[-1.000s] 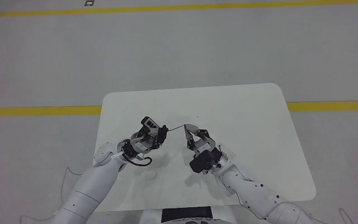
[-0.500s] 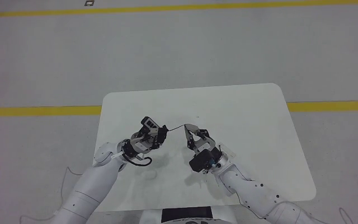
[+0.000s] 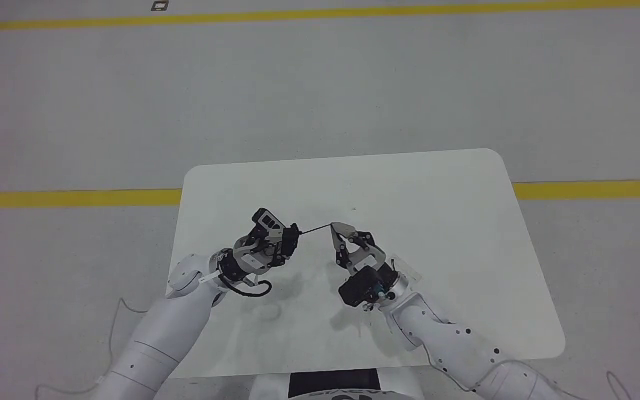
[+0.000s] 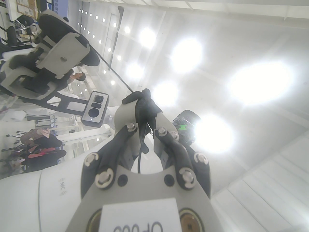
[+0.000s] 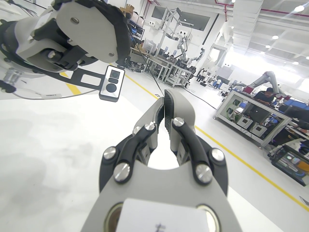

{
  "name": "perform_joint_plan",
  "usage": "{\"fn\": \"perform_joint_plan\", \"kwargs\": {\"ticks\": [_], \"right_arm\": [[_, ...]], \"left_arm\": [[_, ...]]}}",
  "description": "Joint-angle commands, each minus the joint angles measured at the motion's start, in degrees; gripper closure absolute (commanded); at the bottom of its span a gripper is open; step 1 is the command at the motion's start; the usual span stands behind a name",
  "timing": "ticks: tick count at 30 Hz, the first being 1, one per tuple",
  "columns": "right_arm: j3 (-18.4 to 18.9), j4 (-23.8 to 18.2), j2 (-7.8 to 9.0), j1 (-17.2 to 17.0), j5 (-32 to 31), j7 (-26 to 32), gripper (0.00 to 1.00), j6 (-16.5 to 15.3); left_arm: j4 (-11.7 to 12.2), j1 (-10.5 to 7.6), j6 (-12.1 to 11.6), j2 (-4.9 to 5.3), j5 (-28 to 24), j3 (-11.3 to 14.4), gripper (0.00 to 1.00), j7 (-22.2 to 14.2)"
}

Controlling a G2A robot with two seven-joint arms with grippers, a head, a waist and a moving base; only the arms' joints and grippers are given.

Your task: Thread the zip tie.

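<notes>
The zip tie [image 3: 315, 229] is a thin black strand stretched in the air between my two grippers, above the middle of the white table [image 3: 450, 200]. My left gripper [image 3: 290, 238] is shut on one end; in the left wrist view its black-padded fingertips [image 4: 142, 97] pinch the strand [image 4: 115, 73], and a further length runs back between the fingers. My right gripper [image 3: 336, 232] is shut on the other end. In the right wrist view its tips [image 5: 165, 95] clamp the tie [image 5: 149, 71], which leads up to the left gripper [image 5: 120, 37] a short way off.
Both grippers hang over the table's centre, with bare white surface [image 3: 460, 280] around them. The table's front edge lies close to the arms. Yellow floor lines [image 3: 90, 197] run beyond the table.
</notes>
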Motion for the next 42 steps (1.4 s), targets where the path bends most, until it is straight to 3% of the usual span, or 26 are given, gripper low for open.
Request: {"fn": "perform_joint_plan", "kwargs": {"ticks": [1, 41, 42], "right_arm": [[0.02, 0.01, 0.02, -0.02, 0.0, 0.04, 1.0, 0.0], [1.83, 0.52, 0.42, -1.36, 0.0, 1.47, 1.0, 0.0], [2.0, 0.46, 0.4, -1.45, 0.0, 1.56, 0.0, 0.0]], "left_arm": [[0.0, 0.0, 0.0, 0.0, 0.0, 0.0, 1.0, 0.0], [0.0, 0.0, 0.0, 0.0, 0.0, 0.0, 1.0, 0.0], [0.0, 0.0, 0.0, 0.0, 0.0, 0.0, 1.0, 0.0]]}}
